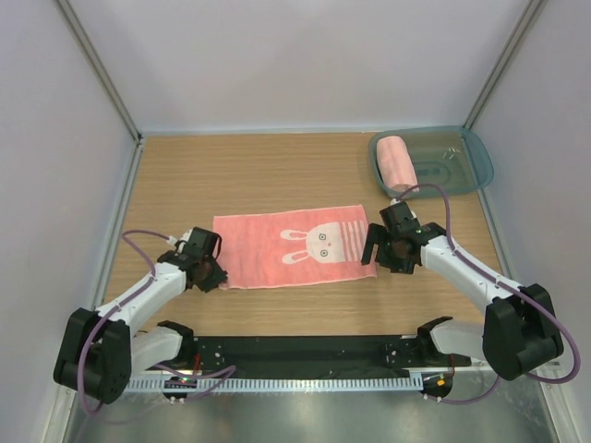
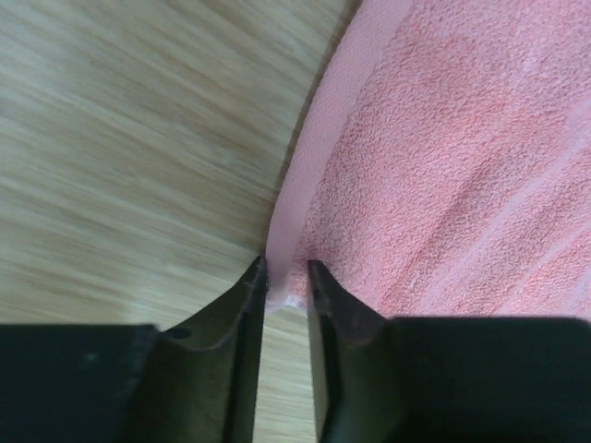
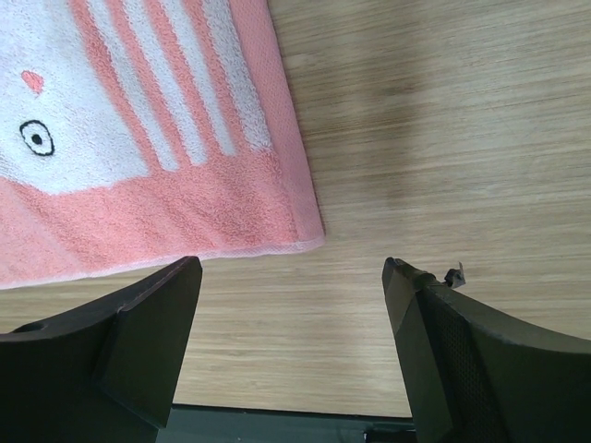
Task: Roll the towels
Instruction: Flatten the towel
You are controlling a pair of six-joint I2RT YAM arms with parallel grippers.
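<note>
**Salmon towel flat on the bench, one near corner pinched**

Salmon-pink terry, the bunny towel lies spread flat near the middle of the bench. Its long sides run parallel to the near edge, and it sits closer to that edge than to the far one. A white rabbit face with two ringed eyes and a small pink nose sits right of centre, with white stripes beside it toward the right end. The left half is plain looped pile bordered by a smoother woven hem. The cloth shows no folds, and no part of it is rolled yet.

At its near-left corner the left gripper has its jaws standing narrow with the hem upright between them. This reads as a pinch on the cloth edge, judging by how the band lifts off the wood there. The right gripper hovers just beside the near-right corner, jaws spread wide and holding nothing. In its wrist view that corner lies flat ahead of the fingertips, not between them. The placing suggests a two-corner hold along the near edge so the roll can start evenly. With only one corner taken, lifting now would likely skew the cloth.

A rolled towel, plain pink and tight, rests in the teal tray at the far right corner of the bench, well apart from the flat one. By the look of it, one towel is done and this one is to go.
</note>
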